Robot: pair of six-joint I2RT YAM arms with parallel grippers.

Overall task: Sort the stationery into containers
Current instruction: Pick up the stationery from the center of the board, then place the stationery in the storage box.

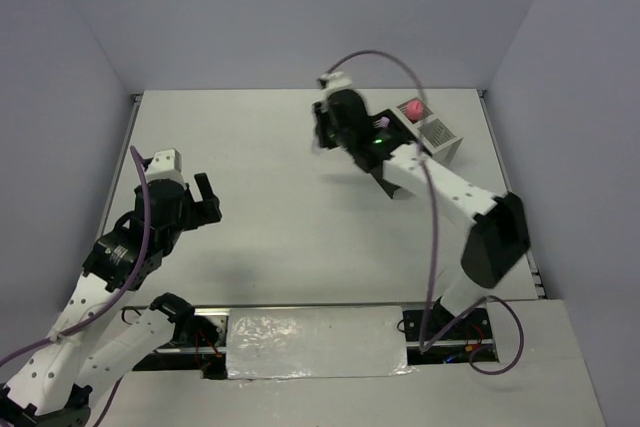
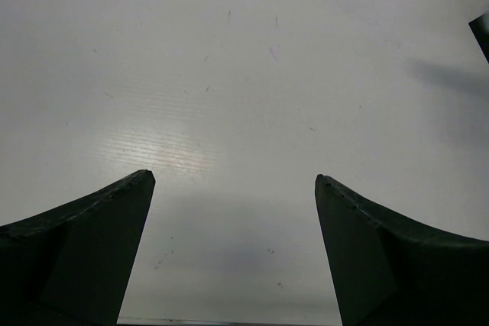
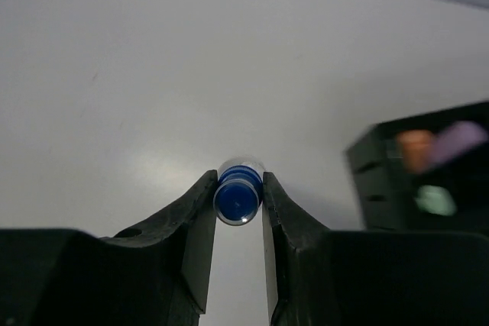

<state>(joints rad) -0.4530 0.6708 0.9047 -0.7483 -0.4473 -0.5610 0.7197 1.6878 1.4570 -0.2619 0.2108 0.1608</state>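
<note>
My right gripper (image 3: 238, 182) is shut on a small blue-capped bottle (image 3: 236, 199), held cap-first toward the camera above the bare table. In the top view the right gripper (image 1: 320, 137) is at the back middle of the table. The black mesh container (image 3: 428, 177) is to its right and holds orange, purple and green items; in the top view the black container (image 1: 380, 179) is mostly hidden under the right arm. The white mesh container (image 1: 440, 135) stands at the back right with a pink item (image 1: 411, 107) in it. My left gripper (image 2: 233, 179) is open and empty over bare table, at the left in the top view (image 1: 211, 201).
The table's side walls rise at the left, back and right. A dark corner (image 2: 481, 32) shows at the right edge of the left wrist view. A foil-covered strip (image 1: 315, 342) lies between the arm bases.
</note>
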